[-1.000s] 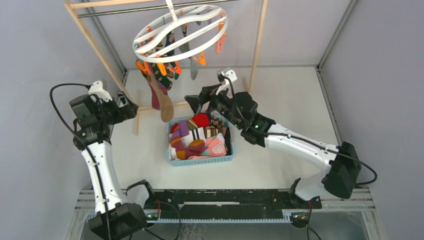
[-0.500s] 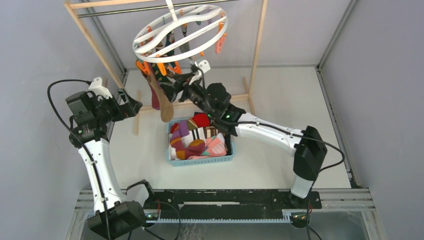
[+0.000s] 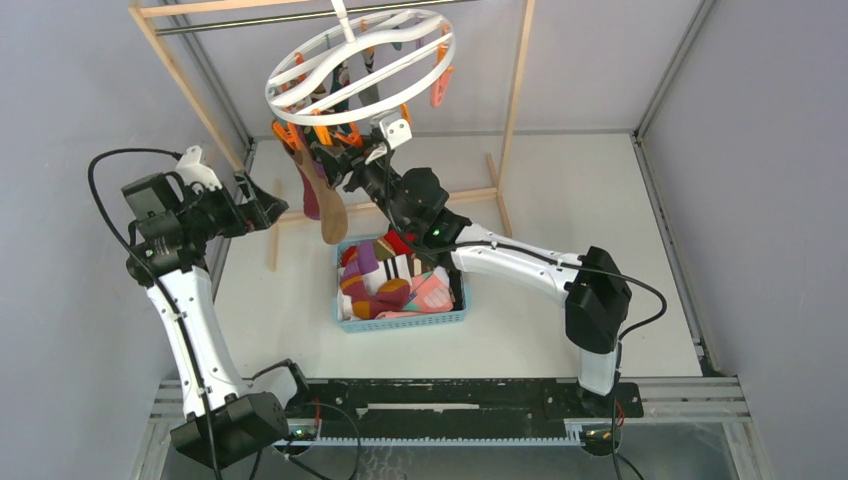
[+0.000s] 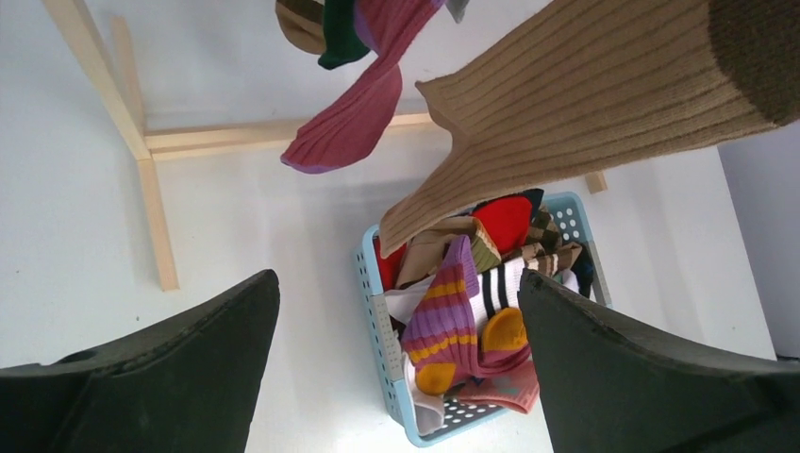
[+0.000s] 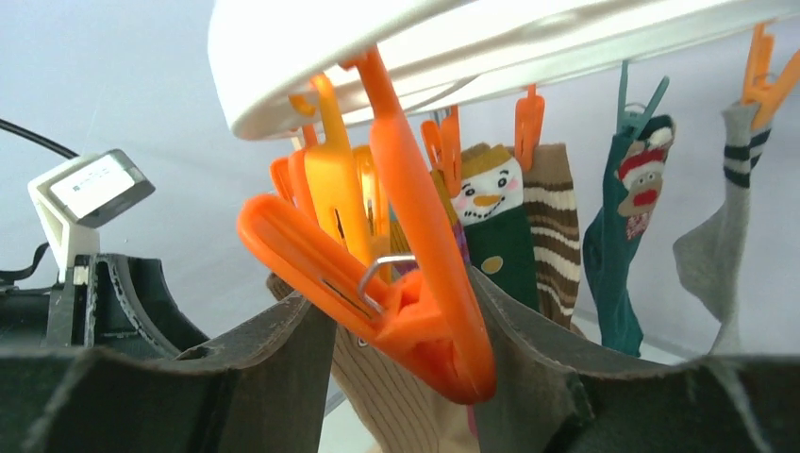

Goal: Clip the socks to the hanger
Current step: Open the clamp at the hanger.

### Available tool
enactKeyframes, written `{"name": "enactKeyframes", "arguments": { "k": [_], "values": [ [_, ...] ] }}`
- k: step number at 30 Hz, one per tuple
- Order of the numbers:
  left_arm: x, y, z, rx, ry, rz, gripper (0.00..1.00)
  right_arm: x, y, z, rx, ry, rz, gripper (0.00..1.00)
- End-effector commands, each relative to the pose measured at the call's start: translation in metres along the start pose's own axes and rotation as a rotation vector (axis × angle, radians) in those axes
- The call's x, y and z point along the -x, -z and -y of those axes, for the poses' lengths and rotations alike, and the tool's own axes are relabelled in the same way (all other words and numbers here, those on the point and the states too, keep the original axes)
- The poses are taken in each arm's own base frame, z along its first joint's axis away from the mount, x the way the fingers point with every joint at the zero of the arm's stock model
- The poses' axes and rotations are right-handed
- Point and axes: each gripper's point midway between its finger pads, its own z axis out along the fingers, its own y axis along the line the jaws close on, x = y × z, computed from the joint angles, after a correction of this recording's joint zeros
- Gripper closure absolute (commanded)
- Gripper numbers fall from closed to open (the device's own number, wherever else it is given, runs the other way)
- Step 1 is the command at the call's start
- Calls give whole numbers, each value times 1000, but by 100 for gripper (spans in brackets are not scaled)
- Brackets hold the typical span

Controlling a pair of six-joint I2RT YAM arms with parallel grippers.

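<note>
Two arms reach toward the hanger (image 5: 425,38): the left hand (image 3: 272,208) hovers with fingers wide apart, empty, just left of a tan sock (image 3: 333,215) hanging from it. The right hand (image 5: 406,326) is closing on an orange clip (image 5: 429,236) under the ring's rim; more socks (image 3: 395,280) lie in the blue basket (image 3: 400,323) on the worktop (image 3: 560,200).

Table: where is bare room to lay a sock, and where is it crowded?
Free: the table behind the right arm, to the wall; between basket and left arm. Crowded: under the hanger, with hung socks and the right gripper on a clip.
</note>
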Motion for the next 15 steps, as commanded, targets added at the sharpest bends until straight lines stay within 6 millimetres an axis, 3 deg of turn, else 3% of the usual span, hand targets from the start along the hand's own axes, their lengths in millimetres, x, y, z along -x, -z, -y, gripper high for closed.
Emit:
{"name": "enactKeyframes", "arguments": {
  "k": [1, 15],
  "values": [
    [16, 15, 20, -59, -55, 39, 0, 48, -8, -7, 8, 9, 137, 44],
    [14, 47, 50, -132, -114, -12, 0, 42, -11, -12, 21, 37, 129, 66]
  ]
}}
